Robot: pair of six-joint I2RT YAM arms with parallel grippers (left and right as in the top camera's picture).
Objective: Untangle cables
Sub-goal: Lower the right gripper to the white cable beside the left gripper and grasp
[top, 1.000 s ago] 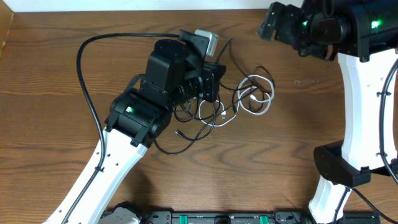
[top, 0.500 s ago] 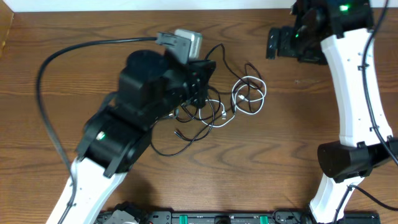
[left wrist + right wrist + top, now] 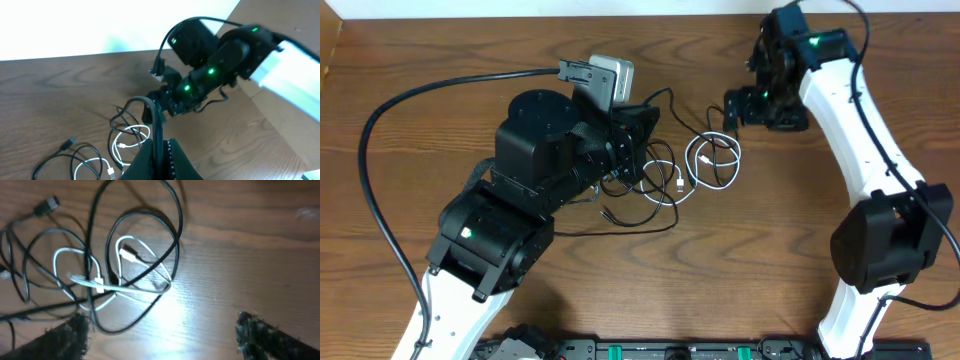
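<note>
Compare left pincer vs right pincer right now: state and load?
Left pincer is shut; right pincer is wide open. Left pincer pinches a black cable that arches up out of it; right pincer holds nothing, with the white cable lying below it. Shared: both are at the same tangle.
</note>
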